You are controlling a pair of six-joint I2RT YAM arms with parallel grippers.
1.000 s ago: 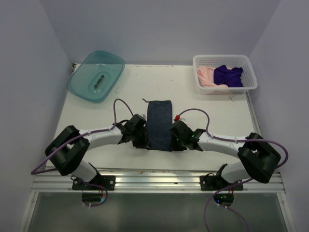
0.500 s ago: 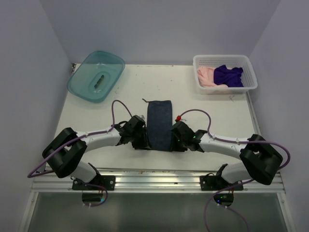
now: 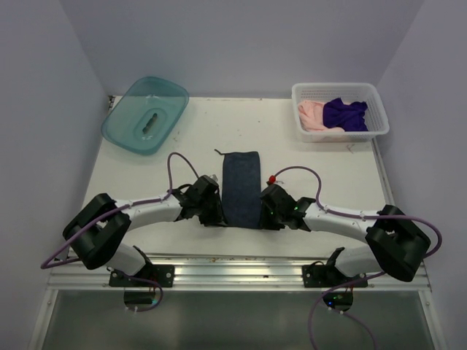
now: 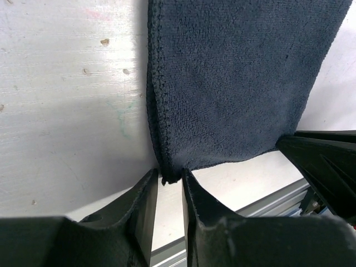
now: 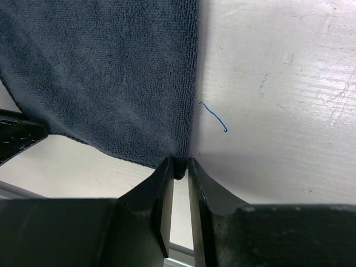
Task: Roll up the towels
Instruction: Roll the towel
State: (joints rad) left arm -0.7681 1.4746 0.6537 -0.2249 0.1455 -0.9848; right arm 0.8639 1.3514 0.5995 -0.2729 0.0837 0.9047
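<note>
The slate-blue towel (image 3: 241, 188) lies flat in the middle of the table (image 3: 314, 164). The left gripper (image 4: 169, 181) has its jaws pinched on the towel's near left corner, and the right gripper (image 5: 179, 167) pinches the near right corner. The purple towel (image 3: 344, 114) and pink towel (image 3: 312, 115) sit crumpled in the white basket (image 3: 336, 86) at the far right.

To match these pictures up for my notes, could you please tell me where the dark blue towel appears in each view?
Top external: the dark blue towel lies flat mid-table, between both wrists.
Left wrist: it fills the upper right, one near corner in the left gripper.
Right wrist: it fills the upper left, the other near corner in the right gripper.
Shared landmark: the towel's near hem.
</note>
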